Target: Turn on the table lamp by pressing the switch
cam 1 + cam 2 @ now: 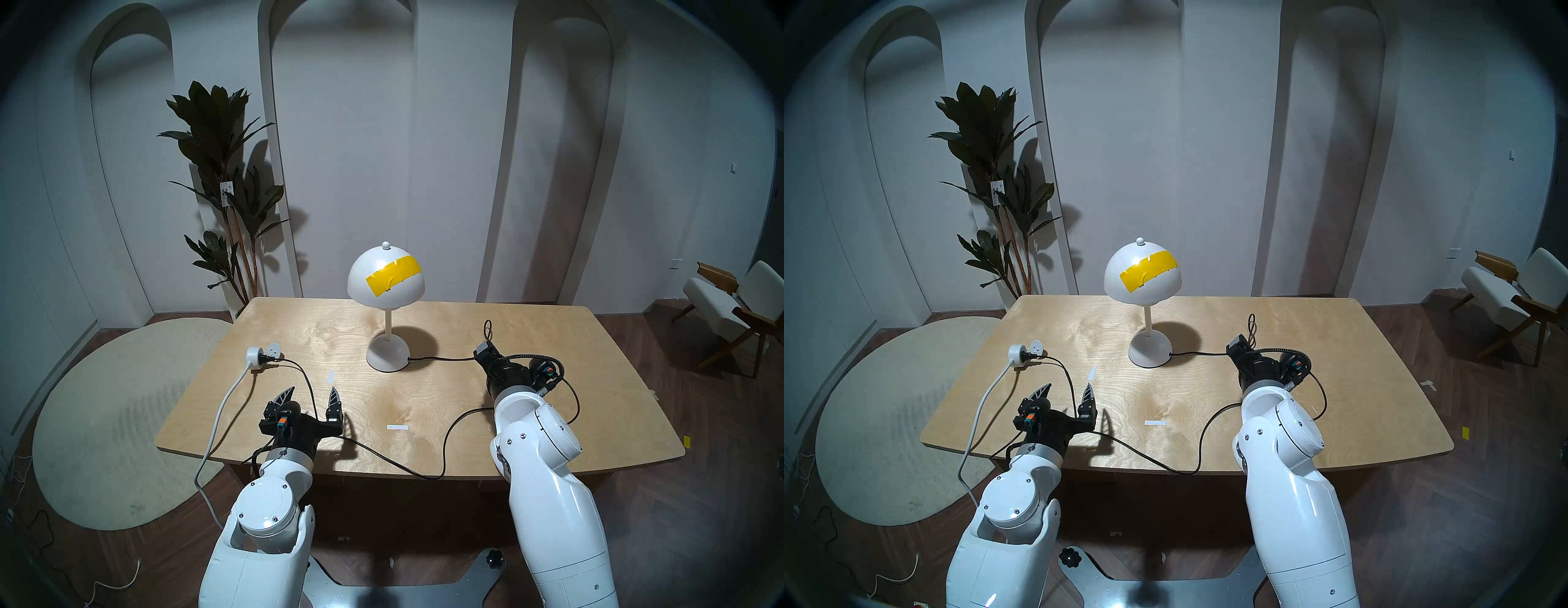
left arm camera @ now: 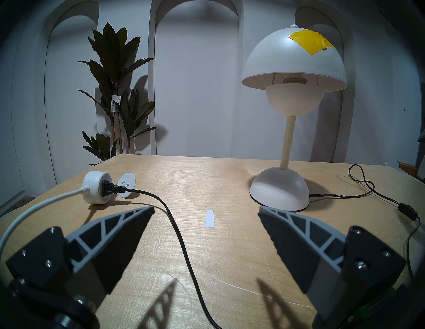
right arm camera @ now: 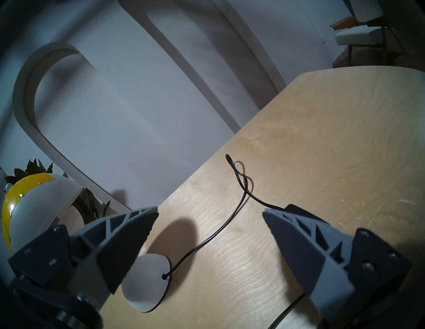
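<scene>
The white table lamp (image 1: pixel 386 276) with a yellow tape strip stands unlit at the middle back of the wooden table (image 1: pixel 594 403). It also shows in the left wrist view (image 2: pixel 293 66). Its black cord (image 1: pixel 441 358) runs right from the base. The small black inline switch (image 2: pixel 408 209) lies on the cord right of the lamp. In the right wrist view the switch (image 3: pixel 293 207) sits partly behind one finger. My right gripper (image 3: pixel 210 212) is open and low over the table at the switch. My left gripper (image 1: pixel 312 390) is open and empty near the front left.
A white round power socket (image 1: pixel 259 354) holds the lamp's black plug at the left. The cord loops across the table and hangs over the front edge (image 1: pixel 424 475). Two white tape marks (image 1: pixel 396 426) lie on the table. A plant (image 1: pixel 225 191) and a chair (image 1: pixel 729 305) stand beyond.
</scene>
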Controlling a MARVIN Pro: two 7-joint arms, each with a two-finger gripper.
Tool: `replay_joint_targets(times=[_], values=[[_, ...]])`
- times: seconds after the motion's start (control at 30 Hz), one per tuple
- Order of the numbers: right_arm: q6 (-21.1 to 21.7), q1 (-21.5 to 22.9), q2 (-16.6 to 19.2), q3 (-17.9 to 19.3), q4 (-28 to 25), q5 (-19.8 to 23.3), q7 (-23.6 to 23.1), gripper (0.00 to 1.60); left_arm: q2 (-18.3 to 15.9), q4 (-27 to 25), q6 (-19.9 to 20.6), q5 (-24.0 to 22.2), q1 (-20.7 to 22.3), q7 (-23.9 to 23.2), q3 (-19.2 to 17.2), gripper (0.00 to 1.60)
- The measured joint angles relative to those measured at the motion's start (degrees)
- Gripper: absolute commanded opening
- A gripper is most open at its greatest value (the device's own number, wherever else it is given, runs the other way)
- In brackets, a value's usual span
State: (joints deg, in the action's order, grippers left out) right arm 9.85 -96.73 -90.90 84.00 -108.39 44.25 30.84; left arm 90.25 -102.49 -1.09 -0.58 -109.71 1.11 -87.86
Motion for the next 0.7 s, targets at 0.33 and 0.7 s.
replay_joint_targets(times=[0.33, 0.7], values=[[0.6, 2.3, -0.2, -1.1, -1.4, 5.3, 10.0, 1.6, 0.0, 0.0, 0.0, 0.0, 0.0, 0.0, 0.0, 1.6], [4.4, 4.5, -0.1, 1.1, -2.3, 8.1, 15.9, 1.6, 0.0, 0.0, 0.0, 0.0, 0.0, 0.0, 0.0, 1.6]])
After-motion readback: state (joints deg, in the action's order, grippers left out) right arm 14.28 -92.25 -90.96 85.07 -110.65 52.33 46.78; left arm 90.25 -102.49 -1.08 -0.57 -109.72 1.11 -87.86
